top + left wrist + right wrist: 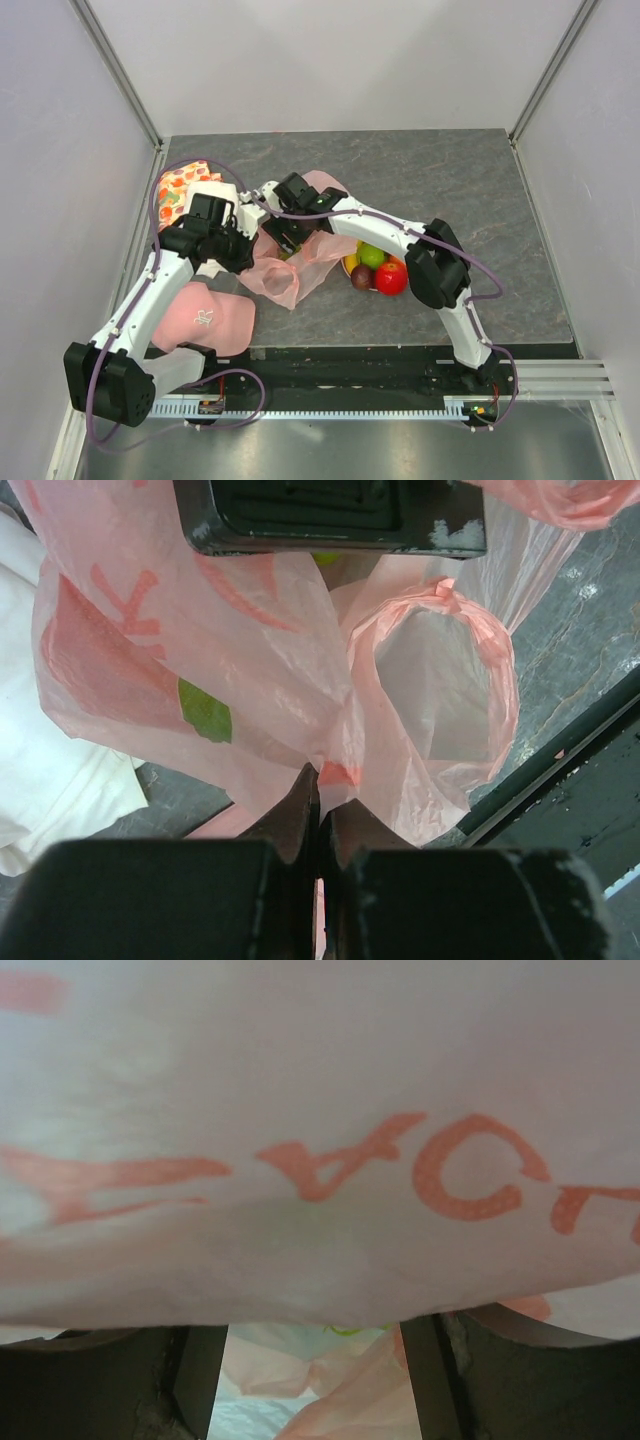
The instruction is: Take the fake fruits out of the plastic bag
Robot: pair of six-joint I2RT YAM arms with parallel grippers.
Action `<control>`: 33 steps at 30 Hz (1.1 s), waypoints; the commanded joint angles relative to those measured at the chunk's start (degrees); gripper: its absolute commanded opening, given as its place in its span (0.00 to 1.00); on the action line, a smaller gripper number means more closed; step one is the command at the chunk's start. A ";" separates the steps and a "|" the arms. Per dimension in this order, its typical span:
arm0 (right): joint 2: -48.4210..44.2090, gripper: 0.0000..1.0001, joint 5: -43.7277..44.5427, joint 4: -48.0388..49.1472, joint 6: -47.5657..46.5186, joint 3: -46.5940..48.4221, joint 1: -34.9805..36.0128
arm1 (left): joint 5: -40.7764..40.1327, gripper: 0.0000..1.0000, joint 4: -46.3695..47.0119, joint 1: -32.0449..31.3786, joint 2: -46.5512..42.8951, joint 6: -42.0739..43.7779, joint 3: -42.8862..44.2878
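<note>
Pinching a fold of the plastic bag [300, 265], the left gripper [320, 790] has its jaws pressed fully together on the thin film. The bag is translucent pale pink, crinkled, printed with salmon-red letters, and sits bunched up near the middle of the table between the two arms. One handle loop [495, 680] hangs open as a ring just beside the pinch. The right gripper [312, 1360] reaches into the top of the bag; its jaws stand wide apart, and the printed film drapes over them and fills most of the right wrist view.

A green patch [205, 710] shows through the bag's wall – whether it is fruit or print cannot be told.

Just to the right of the bag, outside it, lies a tight cluster of glossy fruit: a green apple [372, 255], a red apple [391, 277] and a small dark plum [361, 277], touching one another.

A fruit-printed cloth [180, 190] lies at the far left, and a pink baseball cap with a logo lies near the left arm's base. The table [450, 190] is covered by a grey stone-patterned mat – plain white walls with metal frame posts enclose it.
</note>
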 commanded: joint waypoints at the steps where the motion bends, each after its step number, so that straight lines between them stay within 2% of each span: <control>1: 2.25 0.70 3.85 -0.02 2.21 2.20 1.17 | 0.93 0.02 1.76 0.18 -0.11 -1.64 2.83; 5: 1.90 0.65 2.19 -0.55 2.56 2.38 1.35 | 1.19 0.02 1.76 0.18 -0.02 -1.64 3.18; 12: 0.75 0.63 1.48 -0.99 2.47 1.33 2.23 | 1.98 0.02 0.79 0.18 -0.37 -2.34 4.93; 18: 1.98 0.62 3.41 -0.73 5.37 0.62 3.02 | 3.39 0.02 -2.11 0.18 -2.21 -2.43 6.17; 22: 3.30 0.62 6.22 -0.46 6.43 2.11 3.99 | 3.83 0.02 -2.29 0.18 -4.32 -2.52 3.10; 26: 4.62 0.52 8.51 -0.55 6.52 3.17 4.87 | 4.00 0.02 -2.20 0.18 -5.64 -2.52 2.12; 30: 4.80 0.47 10.53 -0.81 6.43 2.21 5.04 | 3.65 0.02 -2.55 0.18 -5.91 -1.90 2.56; 33: 4.27 0.36 10.27 -0.82 6.34 1.15 5.04 | 3.65 0.02 -2.72 0.18 -5.82 -1.46 2.56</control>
